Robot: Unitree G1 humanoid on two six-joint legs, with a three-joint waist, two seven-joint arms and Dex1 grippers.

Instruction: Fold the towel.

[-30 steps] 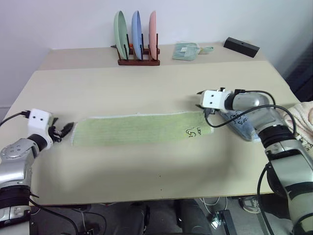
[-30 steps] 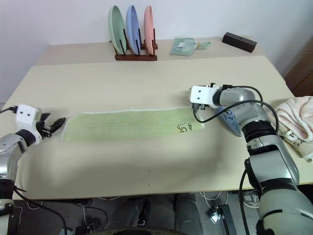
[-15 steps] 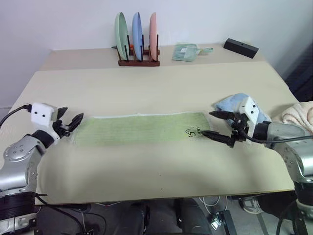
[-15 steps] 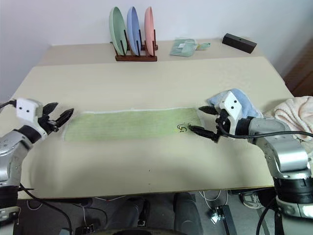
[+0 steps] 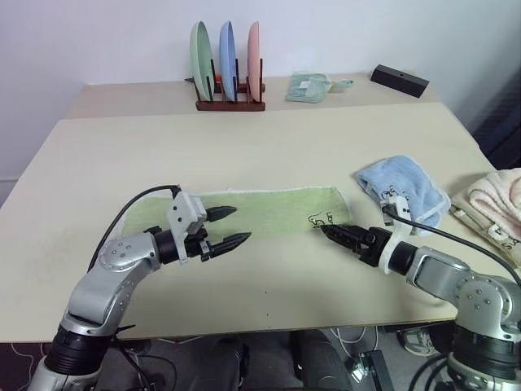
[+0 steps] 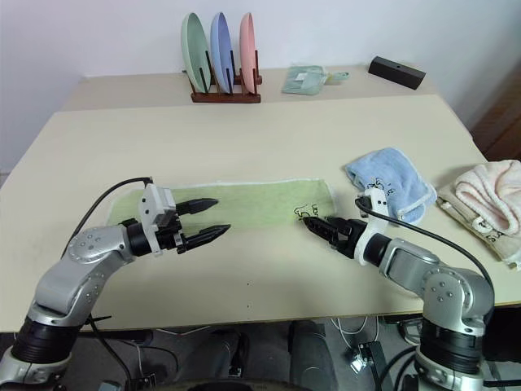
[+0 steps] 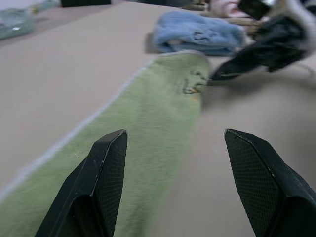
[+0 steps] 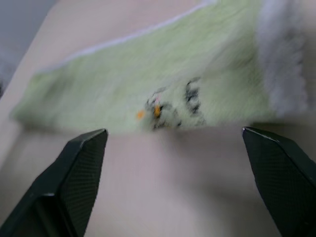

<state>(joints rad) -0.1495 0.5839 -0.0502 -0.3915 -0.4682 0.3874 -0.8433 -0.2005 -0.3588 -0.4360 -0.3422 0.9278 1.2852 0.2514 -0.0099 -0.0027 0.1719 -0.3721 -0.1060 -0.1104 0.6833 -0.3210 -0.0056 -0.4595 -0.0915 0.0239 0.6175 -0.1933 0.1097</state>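
The green towel (image 5: pixel 260 210) is laid flat as a long strip on the desk (image 5: pixel 244 138), approx. mid-desk, with its dark stitched mark near the right end. The left end effector (image 5: pixel 227 226) is held over the towel's left half, fingers spread, nothing gripped. The right end effector (image 5: pixel 334 234) is set just beside the towel's right end, near the mark, with its fingers spread wide in the right wrist view and nothing pinched. A blue towel (image 5: pixel 403 189) is bunched just right of the green towel; a pink towel (image 5: pixel 496 199) is seen further right, at the desk edge. A plate rack (image 5: pixel 229 61) w/ three plates is placed well behind the towel.
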